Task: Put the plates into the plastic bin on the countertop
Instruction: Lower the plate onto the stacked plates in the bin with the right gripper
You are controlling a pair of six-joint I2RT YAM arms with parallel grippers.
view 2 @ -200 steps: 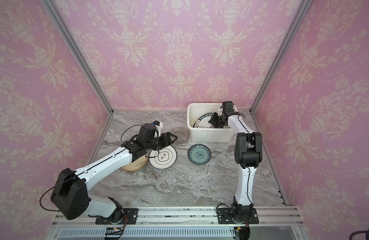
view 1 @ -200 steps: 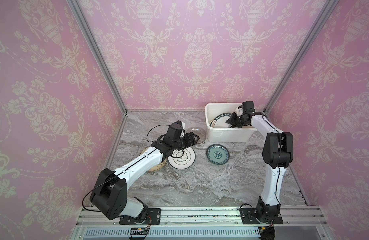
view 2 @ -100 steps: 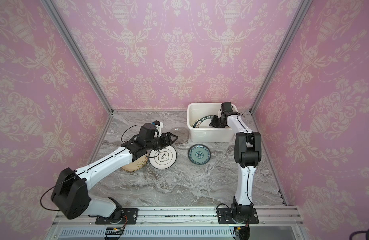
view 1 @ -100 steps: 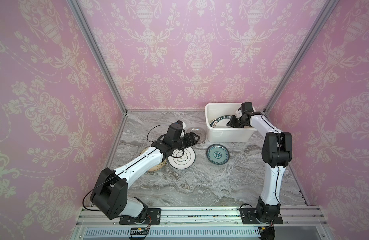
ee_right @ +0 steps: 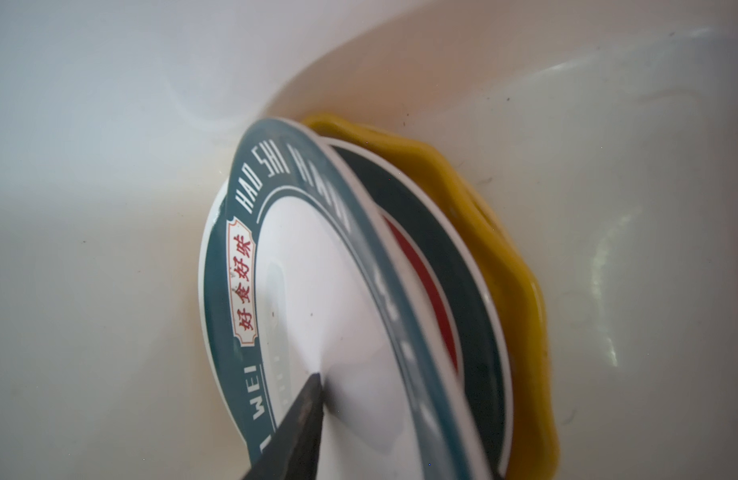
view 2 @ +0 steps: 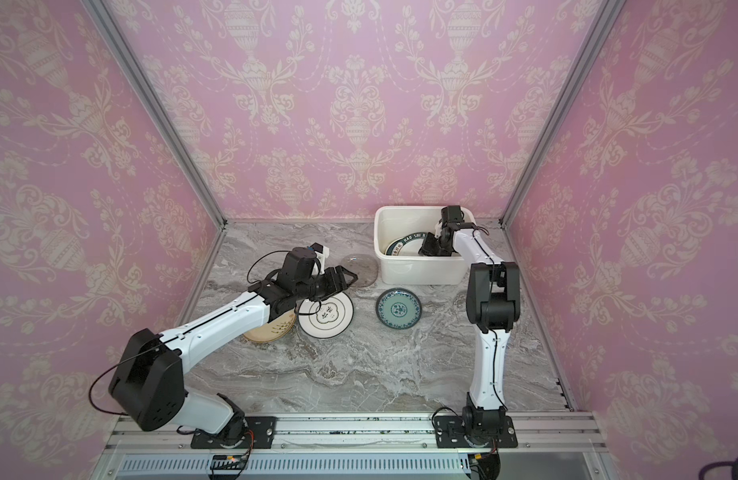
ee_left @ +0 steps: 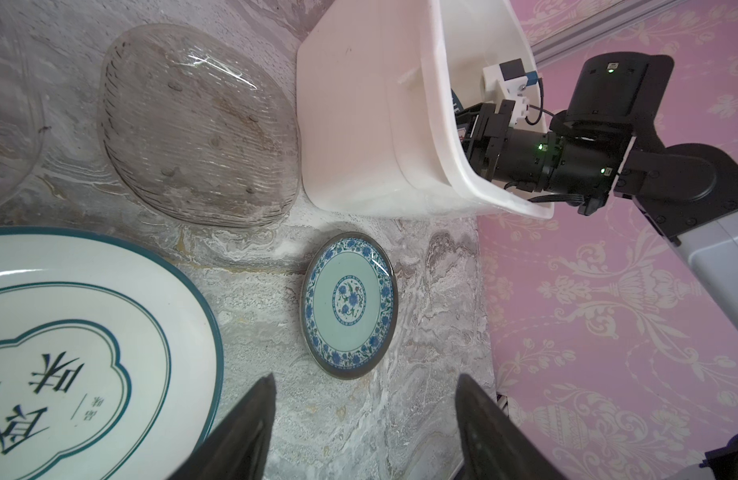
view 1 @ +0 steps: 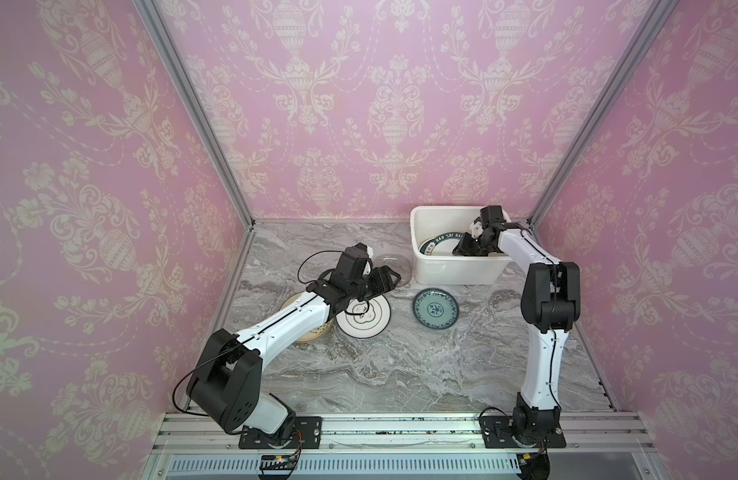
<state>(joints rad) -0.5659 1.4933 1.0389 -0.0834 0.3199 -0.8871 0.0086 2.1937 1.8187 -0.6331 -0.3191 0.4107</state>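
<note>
The white plastic bin (view 1: 458,270) (view 2: 417,270) stands at the back right of the grey countertop (view 1: 379,374). My right gripper (view 1: 462,249) (view 2: 427,249) reaches into it, jaws apart around the blurred edge of a white dark-rimmed lettered plate (ee_right: 317,291); one finger (ee_right: 300,419) shows, the other is hidden. That plate lies on a dark-and-red-rimmed plate (ee_right: 462,270) and a scalloped yellow one (ee_right: 504,270). My left gripper (view 1: 394,276) (ee_left: 366,378) hangs open and empty between a teal patterned plate (view 1: 435,308) (ee_left: 349,305) and a white lettered plate (view 1: 369,318) (ee_left: 88,332).
A clear glass plate (view 1: 400,266) (ee_left: 201,124) lies just left of the bin, a second one (ee_left: 5,124) beside it. A cream plate (view 1: 313,332) (view 2: 271,330) is half hidden under my left forearm. Pink walls close three sides; a silver rail (view 1: 400,428) runs along the front.
My right gripper's jaws have parted, and the lettered plate, tilted up a second ago, now sits lower in the bin. The left arm has moved slightly.
</note>
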